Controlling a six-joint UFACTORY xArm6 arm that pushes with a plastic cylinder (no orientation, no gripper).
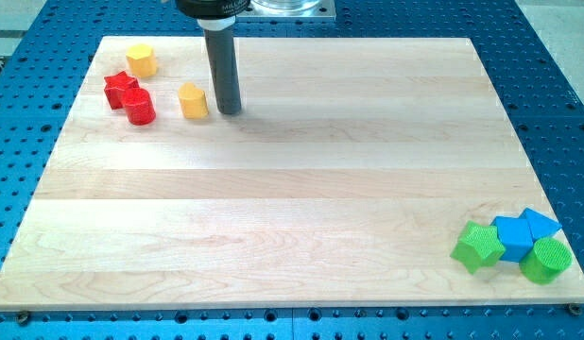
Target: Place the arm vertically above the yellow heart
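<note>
**Tip beside the yellow heart**

While my tip (229, 111) rests on the wooden board (273, 217), it stands just right of the yellow heart (193, 100), far left. No claw exists here, only a rod. Left of them sit two red blocks (129, 97) and a yellow hexagon (141, 59); green and blue blocks (514, 244) cluster near right.

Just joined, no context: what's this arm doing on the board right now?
An xArm6 with a plain rod is working a wooden board of small blocks. My tip rests near the view's top left, just right of the yellow heart, close beside it rather than above it. Further left sit a yellow hexagon block and two red blocks that touch each other. At the bottom right, a green star, two blue blocks and a green cylinder are clustered.
</note>
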